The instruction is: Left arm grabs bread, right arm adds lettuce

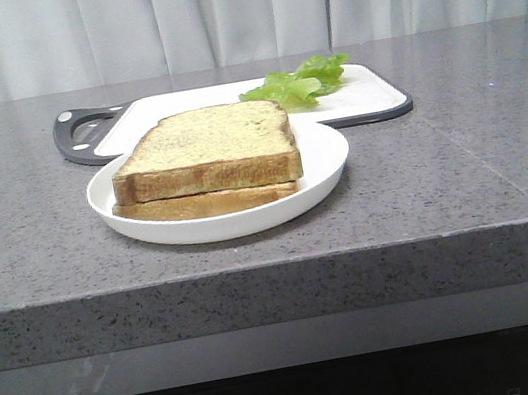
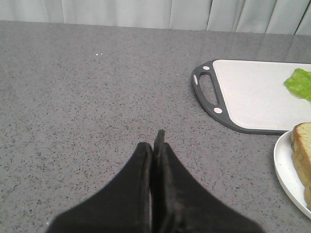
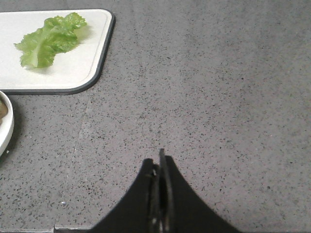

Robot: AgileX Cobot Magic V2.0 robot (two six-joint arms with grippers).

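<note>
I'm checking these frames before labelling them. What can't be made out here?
- Lower bread slice: front view, its face is hidden by the top slice.
- Plate: left wrist view, cut off by the frame edge.
- Cutting board: right wrist view, cut off by the edge.
- Left gripper and right gripper: absent from front view.

Bright even light, soft shadows, sharp focus

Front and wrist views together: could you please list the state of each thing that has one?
Left gripper: shut, empty, above bare counter.
Right gripper: shut, empty, above bare counter.
Bread: top slice of a stack of two on the white plate, ungrasped.
Lettuce: lying loose on the cutting board.
</note>
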